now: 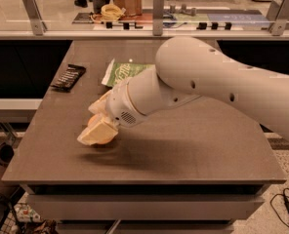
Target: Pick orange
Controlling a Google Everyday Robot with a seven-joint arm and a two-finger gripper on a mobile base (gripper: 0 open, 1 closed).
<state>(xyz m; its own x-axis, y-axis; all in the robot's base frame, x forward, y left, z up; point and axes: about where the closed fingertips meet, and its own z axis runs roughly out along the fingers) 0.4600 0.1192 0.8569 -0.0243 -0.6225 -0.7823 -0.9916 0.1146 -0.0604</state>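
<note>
**Tool low over the orange**

Tool (98,128) sits down at the surface (208,150), toward its 9 o'clock edge, wrapped about the orange (93,122), of which only a sliver shows. Whether it is clamped cannot be told. A green snack bag (127,72) lies at the tool's 12 o'clock and a flat black object (69,77) at its 11 o'clock.
</note>
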